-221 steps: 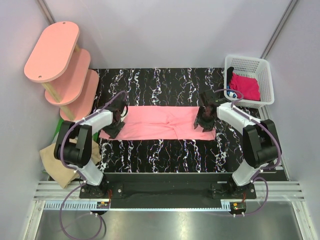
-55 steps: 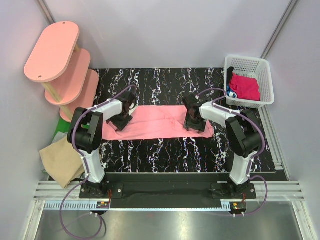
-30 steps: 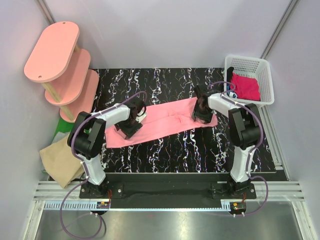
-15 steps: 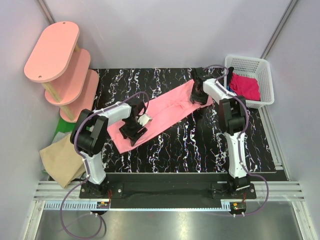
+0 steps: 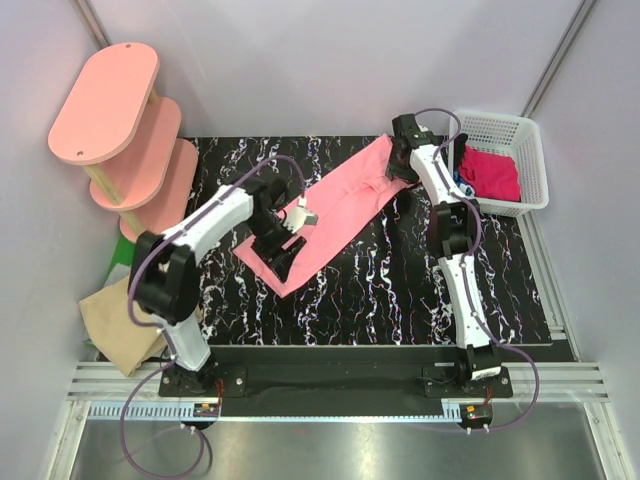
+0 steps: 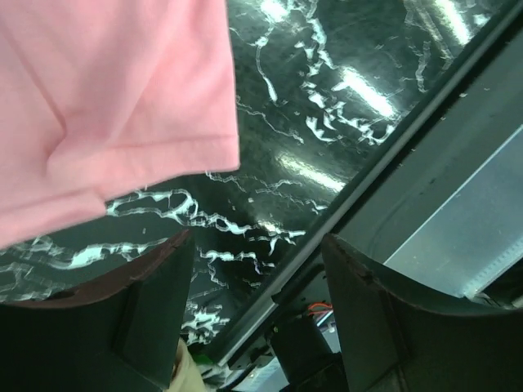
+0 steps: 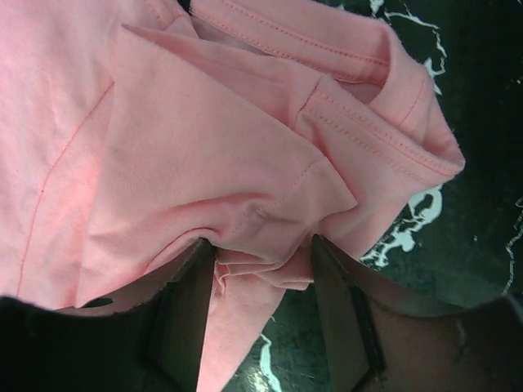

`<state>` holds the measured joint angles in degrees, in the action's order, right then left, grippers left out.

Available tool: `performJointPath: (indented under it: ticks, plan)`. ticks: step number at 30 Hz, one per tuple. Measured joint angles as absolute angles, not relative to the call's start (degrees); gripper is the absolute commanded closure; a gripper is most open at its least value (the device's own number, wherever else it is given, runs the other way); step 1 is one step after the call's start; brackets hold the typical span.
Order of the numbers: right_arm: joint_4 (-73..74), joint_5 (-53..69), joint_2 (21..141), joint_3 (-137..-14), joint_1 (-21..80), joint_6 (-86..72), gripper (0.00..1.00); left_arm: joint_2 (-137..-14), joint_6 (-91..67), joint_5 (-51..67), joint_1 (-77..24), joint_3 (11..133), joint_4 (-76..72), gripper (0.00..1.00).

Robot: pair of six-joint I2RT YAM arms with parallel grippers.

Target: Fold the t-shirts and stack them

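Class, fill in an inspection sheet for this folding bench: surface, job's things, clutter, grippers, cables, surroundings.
Surface: black marbled table.
Job's things: pink shirt folded into a strip, lying diagonally on the table; red shirt in the basket; tan shirt off the table's left edge.
Clutter: nothing seen.
Grippers: left gripper open by the strip's near end; right gripper part open on bunched cloth at the far end.
Cables: purple cables loop along both arms.
Surroundings: pink shelf at left, basket at right, grey walls.

The salmon-pink t-shirt (image 5: 335, 215), folded into a strip, lies diagonally from near left to far right. The magenta-red t-shirt (image 5: 492, 172) is crumpled far right; the tan-beige t-shirt (image 5: 110, 325) is heaped near left.
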<state>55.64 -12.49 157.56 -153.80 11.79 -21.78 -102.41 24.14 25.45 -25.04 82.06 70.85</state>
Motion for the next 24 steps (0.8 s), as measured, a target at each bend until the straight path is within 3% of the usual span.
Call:
performJointPath:
  ticks: [6, 11, 18, 24]
  plan:
    - [57.4, -12.6, 152.6, -146.4, 11.6, -21.2, 0.29, -94.5, 20.8, 18.2, -21.9, 83.2, 68.4, 0.35]
    - [59.4, -13.1, 142.6, -137.9, 12.1, -21.2, 0.22, -102.0, 17.4, 4.9, -20.1, 84.0, 62.1, 0.38]
    - [59.8, -15.0, 131.1, -137.3, 14.7, -20.7, 0.21, -116.6, 15.4, -7.7, -20.2, 85.8, 56.3, 0.4]
    - [60.1, -14.0, 133.6, -138.6, 15.2, -20.8, 0.23, -117.5, 15.3, -13.3, -20.2, 85.2, 52.9, 0.42]
